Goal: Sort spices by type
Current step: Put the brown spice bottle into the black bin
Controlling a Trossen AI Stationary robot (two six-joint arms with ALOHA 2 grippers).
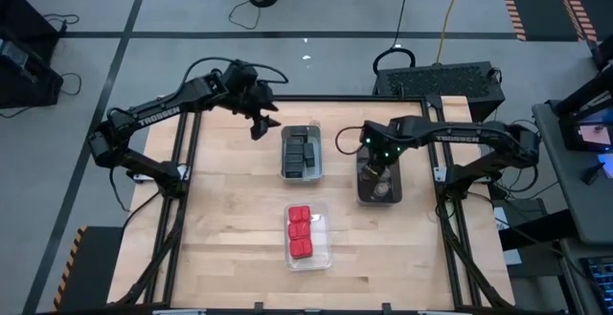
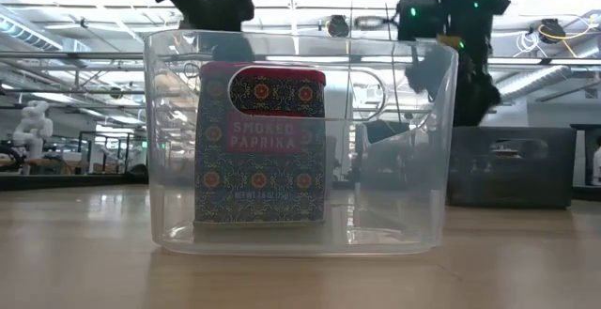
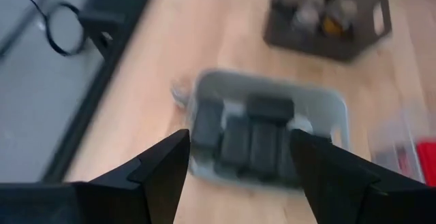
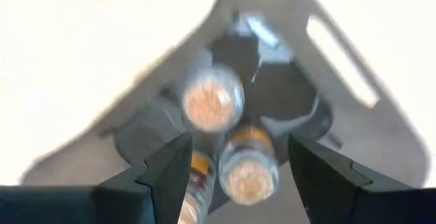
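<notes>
Several dark grey blocks (image 1: 303,151) lie in a clear tray (image 1: 286,170) at the table's far middle; they also show in the left wrist view as dark blocks (image 3: 252,142). My left gripper (image 1: 261,123) (image 3: 240,137) hangs open, above the table and left of that tray. Red-topped tins (image 1: 301,231) fill a clear tray (image 1: 322,256) nearer the front; one paprika tin (image 2: 261,145) shows up close. Round jars with tan tops (image 4: 212,105) stand in the dark tray (image 1: 393,196). My right gripper (image 1: 376,173) (image 4: 238,141) points down, open, above the jars.
A black box (image 1: 441,78) sits beyond the table's far right edge. The table's left side is bare wood (image 1: 230,229). In the low view the dark tray (image 2: 512,163) stands behind and to the right of the clear tray (image 2: 300,239).
</notes>
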